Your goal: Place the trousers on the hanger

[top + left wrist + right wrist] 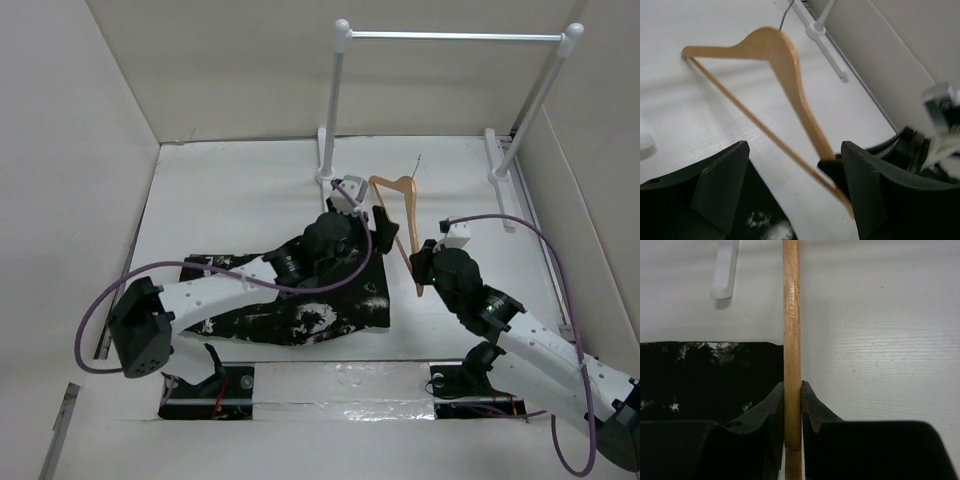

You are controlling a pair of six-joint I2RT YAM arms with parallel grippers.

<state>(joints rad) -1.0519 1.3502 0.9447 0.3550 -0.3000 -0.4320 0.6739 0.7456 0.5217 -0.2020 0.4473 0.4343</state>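
While the trousers [300, 315] lie spread flat on the white worktop [240, 200], lower left of centre in the top view, the left gripper [380, 228] sits just past their upper right corner with its jaws wide apart. Right next to it, right of centre, is the wooden hanger [402, 184]. The right gripper [421, 268] is clamped tight on the hanger's lower end.

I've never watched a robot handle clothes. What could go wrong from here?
1. The right gripper pinches the hanger at one end only, so it may twist or slip.
2. The left gripper is open and holds nothing. The trousers lie flat on the table, and the soft fabric may bunch up or slide off the hanger.
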